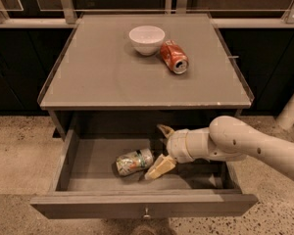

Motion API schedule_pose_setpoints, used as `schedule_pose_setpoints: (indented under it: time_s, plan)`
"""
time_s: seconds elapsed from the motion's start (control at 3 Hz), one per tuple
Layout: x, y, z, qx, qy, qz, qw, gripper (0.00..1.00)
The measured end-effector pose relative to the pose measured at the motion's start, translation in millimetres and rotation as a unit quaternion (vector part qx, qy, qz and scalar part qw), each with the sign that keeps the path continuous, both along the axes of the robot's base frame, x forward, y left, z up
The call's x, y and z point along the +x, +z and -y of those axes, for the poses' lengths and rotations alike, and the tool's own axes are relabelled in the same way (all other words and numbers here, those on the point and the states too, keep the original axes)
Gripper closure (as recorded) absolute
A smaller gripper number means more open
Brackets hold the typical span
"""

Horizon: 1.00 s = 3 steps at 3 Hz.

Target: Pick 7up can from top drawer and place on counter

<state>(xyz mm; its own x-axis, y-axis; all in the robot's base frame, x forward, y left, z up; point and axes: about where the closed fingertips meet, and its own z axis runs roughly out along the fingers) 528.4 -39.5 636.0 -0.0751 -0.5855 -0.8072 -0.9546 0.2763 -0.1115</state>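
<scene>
Drawer (pixel 88 205): pulled open, flat front with a small metal knob (pixel 146 212). Soda can (pixel 134 161): pale with green markings, lying on its side on the drawer floor. End effector (pixel 161 148): on a white arm (pixel 245 146) reaching in from the right, inside the drawer just right of the can, fingers spread apart and holding nothing, lower finger (pixel 160 166) just beside the can's end. Table (pixel 103 77): above and behind, bearing a red can (pixel 174 57) on its side. White bowl (pixel 146 38): upright, beside the red can.
</scene>
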Motion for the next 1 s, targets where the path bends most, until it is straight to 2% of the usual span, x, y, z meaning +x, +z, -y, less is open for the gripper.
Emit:
schedule_pose_setpoints:
  time_s: [1.0]
  plan:
    - [-11.6,-30.0,-41.7,0.011,0.038,-0.029,0.9988,0.00]
